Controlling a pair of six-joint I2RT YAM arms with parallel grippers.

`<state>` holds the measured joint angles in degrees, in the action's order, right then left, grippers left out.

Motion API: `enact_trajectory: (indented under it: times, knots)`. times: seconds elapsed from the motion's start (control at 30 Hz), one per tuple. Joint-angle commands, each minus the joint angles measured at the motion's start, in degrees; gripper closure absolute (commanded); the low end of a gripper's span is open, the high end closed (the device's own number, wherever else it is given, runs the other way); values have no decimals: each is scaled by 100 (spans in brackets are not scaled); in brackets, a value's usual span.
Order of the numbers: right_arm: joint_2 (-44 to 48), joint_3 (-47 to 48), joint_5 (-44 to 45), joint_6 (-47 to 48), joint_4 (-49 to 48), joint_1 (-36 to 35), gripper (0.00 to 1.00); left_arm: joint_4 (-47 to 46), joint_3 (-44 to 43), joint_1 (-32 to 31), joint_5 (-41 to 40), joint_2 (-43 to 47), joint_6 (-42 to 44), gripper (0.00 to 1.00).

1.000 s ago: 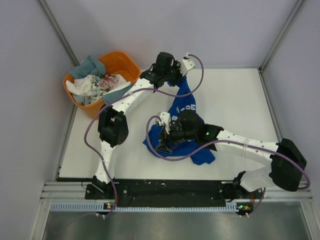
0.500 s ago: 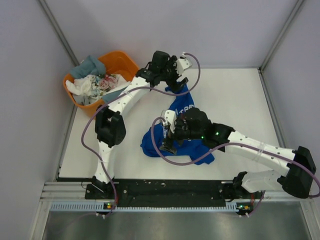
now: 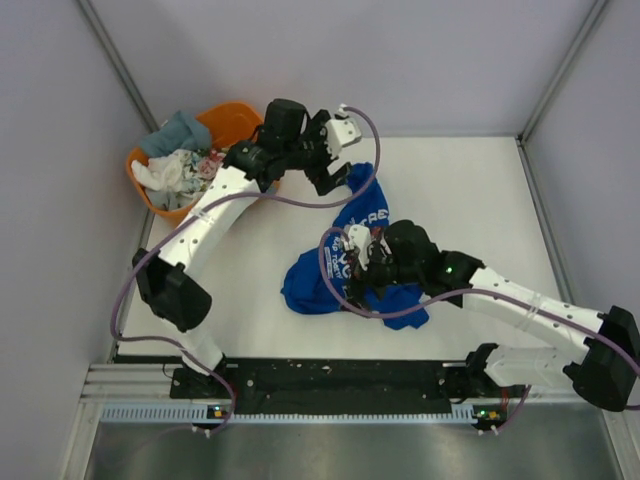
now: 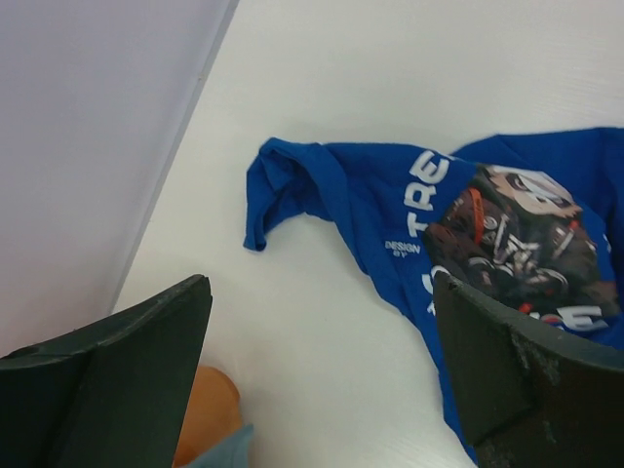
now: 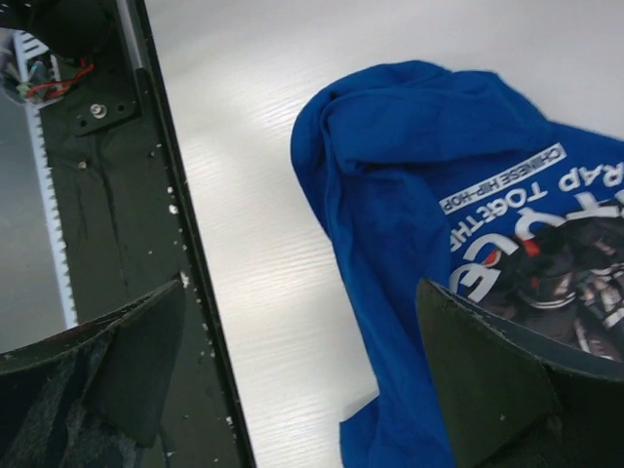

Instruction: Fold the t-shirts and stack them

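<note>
Along the near edge, a black base rail point(image 3: 330, 378) is running across the front of the white counter point(image 3: 480, 200), and in the right wrist view it is lying just beside the shirt's near end with a strip of bare counter between them.

A royal blue t-shirt point(image 3: 305, 287) is lying crumpled near the middle of the counter, stretching from the near left toward the far middle. It is showing white lettering, smaller lines of white print and a dark graphic with touches of red and white. Its near end is bunching into a rounded fold, and its far end is tapering into a rumpled sleeve point(image 4: 283, 180).

The right pincer point(image 5: 300, 302) is hovering over the shirt's near half with its jaws spread wide, gripping nothing. Farther back, the left pincer point(image 4: 320, 292) is hanging above the shirt's far end, jaws likewise gaping and holding nothing.

White counter surface is showing broadly to the right of the shirt and in a narrower band to its left.

At the far left corner, an orange tub point(image 3: 245, 122) is holding a grey-blue shirt point(image 3: 180, 130), a white shirt point(image 3: 165, 172) and a floral shirt point(image 3: 213, 163) in a heap. Grey wall panels point(image 3: 330, 60) are closing in the left, far and right sides of the counter.
</note>
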<state>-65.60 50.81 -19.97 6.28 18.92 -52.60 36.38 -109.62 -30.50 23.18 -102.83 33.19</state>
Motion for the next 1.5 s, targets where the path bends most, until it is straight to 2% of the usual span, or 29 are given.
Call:
enact_trajectory:
  times: [0.0, 0.13, 0.27, 0.43, 0.53, 0.57, 0.6, 0.67, 0.73, 0.9, 1.03, 1.17, 1.2, 1.23, 1.27, 1.3, 1.37, 1.47]
  knots:
    - [206, -141, -1263, -540, 235, 364, 1, 518, 677, 0, 47, 692, 301, 1]
    - [188, -203, -1124, -856, 691, 408, 1, 834, 1416, -8, 2, 1333, 775, 1]
    - [83, -176, -1054, -1146, 1061, 575, 1, 1545, 1909, -17, 46, 1660, 1487, 1]
    - [-119, -343, -1220, -1778, 1149, 1479, 5, 2118, 2883, -227, -6, 2134, 2620, 1]
    - [-312, -484, -897, -2288, 1193, 2077, 8, 2285, 3324, -377, 90, 2328, 3123, 1]
    - [-374, -519, -599, -2472, 1254, 2270, 14, 2268, 3455, -404, 99, 2328, 3115, 1]
    - [-426, -554, -83, -2657, 1350, 2393, 22, 2138, 3587, -491, -5, 2337, 3062, 1]
    - [-462, -650, 867, -2939, 1500, 2544, 29, 1857, 3947, -632, -251, 2399, 2948, 2]
    - [-436, -782, 1397, -3141, 1545, 2562, 33, 1540, 4290, -746, -349, 2460, 2886, 3]
    - [-357, -1098, 1627, -3475, 1536, 2562, 36, 811, 4932, -791, -349, 2487, 2570, 6]
    - [-383, -1353, 1584, -3634, 1536, 2562, 36, -164, 5573, -782, -709, 2540, 2263, 6]
    - [-444, -1617, 1443, -3634, 1317, 2562, 36, -456, 5803, -791, -596, 2364, 2183, 6]
    - [-479, -1661, 1391, -3626, 1264, 2562, 39, -456, 5821, -791, -569, 2294, 2174, 7]
    - [-523, -1662, 1355, -3608, 1211, 2562, 48, -448, 5829, -791, -586, 2215, 2157, 7]
    - [-558, -1653, 1346, -3590, 1193, 2562, 60, -465, 5847, -791, -630, 2162, 2174, 7]
    - [-585, -1618, 1346, -3555, 1193, 2562, 76, -457, 5856, -791, -691, 2083, 2192, 7]
    - [-577, -1530, 1416, -3494, 1211, 2562, 100, -421, 5917, -791, -814, 1986, 2288, 7]
    - [-384, -1189, 1793, -3319, 1368, 2562, 100, -211, 5944, -782, -912, 1872, 2411, 6]
